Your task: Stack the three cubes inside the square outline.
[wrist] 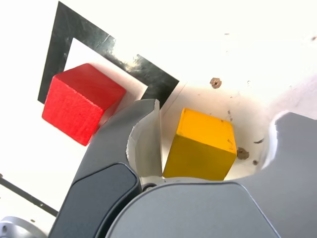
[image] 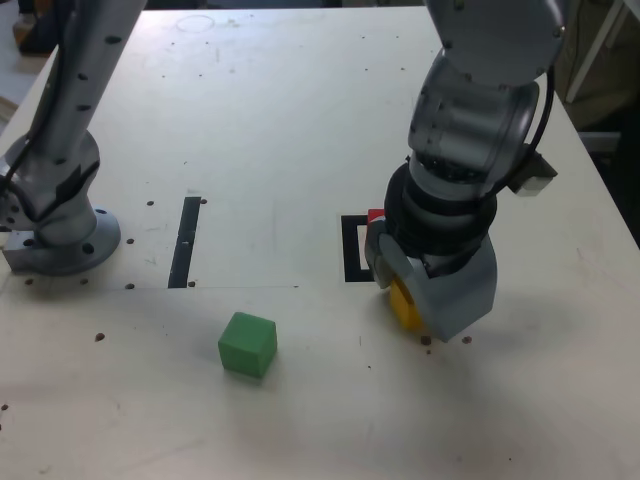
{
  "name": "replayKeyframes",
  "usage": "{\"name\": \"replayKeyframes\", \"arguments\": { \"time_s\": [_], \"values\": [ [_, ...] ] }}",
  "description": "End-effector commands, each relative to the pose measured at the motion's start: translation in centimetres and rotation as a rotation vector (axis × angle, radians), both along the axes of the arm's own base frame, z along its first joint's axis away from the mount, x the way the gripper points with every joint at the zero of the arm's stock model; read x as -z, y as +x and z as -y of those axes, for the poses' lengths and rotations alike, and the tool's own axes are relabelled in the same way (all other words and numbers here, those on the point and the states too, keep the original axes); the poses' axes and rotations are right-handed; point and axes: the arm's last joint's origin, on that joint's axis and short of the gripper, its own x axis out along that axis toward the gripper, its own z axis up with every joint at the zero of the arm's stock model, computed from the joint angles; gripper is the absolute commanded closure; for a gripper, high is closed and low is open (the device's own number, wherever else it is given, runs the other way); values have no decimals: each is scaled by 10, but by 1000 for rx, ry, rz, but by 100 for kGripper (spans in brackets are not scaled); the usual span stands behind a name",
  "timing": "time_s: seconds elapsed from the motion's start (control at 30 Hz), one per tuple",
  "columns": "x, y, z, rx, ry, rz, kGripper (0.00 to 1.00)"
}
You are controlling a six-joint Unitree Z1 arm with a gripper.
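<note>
My two grey curved gripper jaws (wrist: 218, 144) stand open around the yellow matte cube (wrist: 201, 145), which sits between them on the white tabletop (wrist: 257, 54). Just outside one jaw I see the red matte cube (wrist: 81, 103), lying fully within the thick black square outline (wrist: 106, 47). Small brown marks (wrist: 216, 83) dot the surface near my yellow cube.

Burns out to near white across the pale tabletop (wrist: 267, 20) in the wrist view, glinting off the thick black square outline (wrist: 156, 79). Looks dimmer and softer in the exterior view, shading faintly below the matte green cube (image: 248, 345).
</note>
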Motion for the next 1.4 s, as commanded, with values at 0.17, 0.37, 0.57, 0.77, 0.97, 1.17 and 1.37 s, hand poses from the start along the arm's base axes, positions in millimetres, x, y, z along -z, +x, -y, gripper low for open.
{"name": "replayKeyframes", "arguments": {
  "time_s": [0.17, 0.37, 0.57, 0.77, 0.97, 1.17, 1.37],
  "values": [
    [1, 0, 0, -3, 5, -19, 69],
    [-1, 0, 0, -7, 9, -25, 71],
    [-5, -1, 0, -7, 9, -21, 71],
    [-24, -5, 5, 3, 15, 5, 71],
    [-58, -13, 8, 7, 25, 47, 71],
    [-87, -20, -7, -109, 15, 110, 71],
    [-94, -26, -37, -361, -41, 93, 71]
  ]
}}
